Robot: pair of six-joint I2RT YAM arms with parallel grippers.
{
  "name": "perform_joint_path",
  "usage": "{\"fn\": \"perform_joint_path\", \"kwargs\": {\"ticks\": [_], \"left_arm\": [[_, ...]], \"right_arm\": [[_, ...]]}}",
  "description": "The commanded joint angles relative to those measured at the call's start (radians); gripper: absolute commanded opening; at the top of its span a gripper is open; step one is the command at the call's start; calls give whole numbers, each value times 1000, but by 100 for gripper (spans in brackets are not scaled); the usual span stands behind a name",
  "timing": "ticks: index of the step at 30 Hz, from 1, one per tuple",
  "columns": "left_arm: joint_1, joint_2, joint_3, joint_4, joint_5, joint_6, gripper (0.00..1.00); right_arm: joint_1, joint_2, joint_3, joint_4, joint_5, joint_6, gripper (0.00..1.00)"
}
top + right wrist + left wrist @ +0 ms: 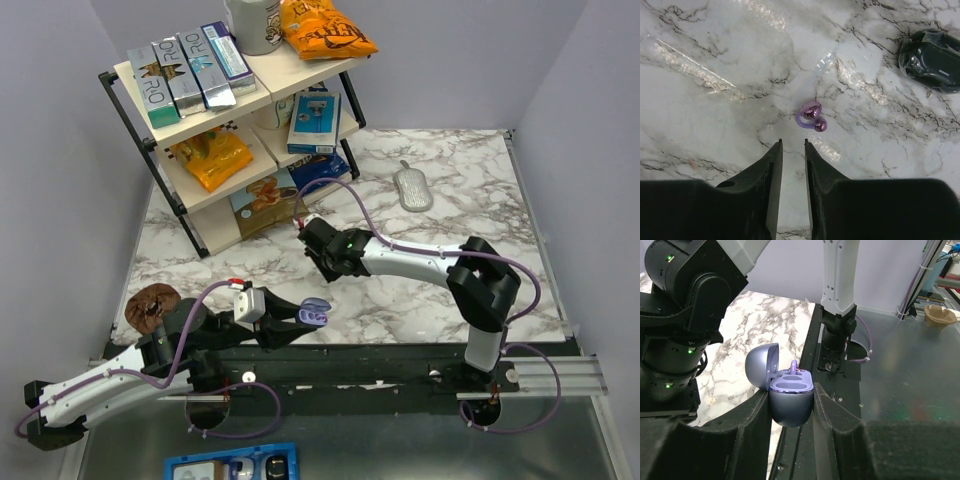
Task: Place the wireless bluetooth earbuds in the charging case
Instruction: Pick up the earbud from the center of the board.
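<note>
Left wrist view: our left gripper [790, 397] clamps the open lavender-blue oval plastic charging case [790, 415], a purple earbud [793, 367] standing inside. Our right gripper [792, 146] hangs narrowly parted, empty, just short of a translucent purple earbud [811, 115] on the white marble tabletop [715, 100].

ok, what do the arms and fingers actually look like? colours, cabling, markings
Both arms match: white link shells on the left arm and right arm, bulky black joint housings, lavender cables looping along each. Fingers are matte black, tapering to blunt tips. Green status LEDs dot the black joints; a small red tab sits near the left wrist.
</note>
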Motion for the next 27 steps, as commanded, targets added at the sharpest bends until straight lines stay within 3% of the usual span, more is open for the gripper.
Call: {"fn": "perform_joint_path", "kwargs": {"ticks": [1, 27], "left_arm": [[0, 0, -2, 10, -20, -4, 0], [0, 5, -5, 6, -38, -5, 0]], "right_arm": [[-1, 29, 1, 44, -17, -58, 32], [-16, 96, -5, 117, -13, -89, 36]]}}
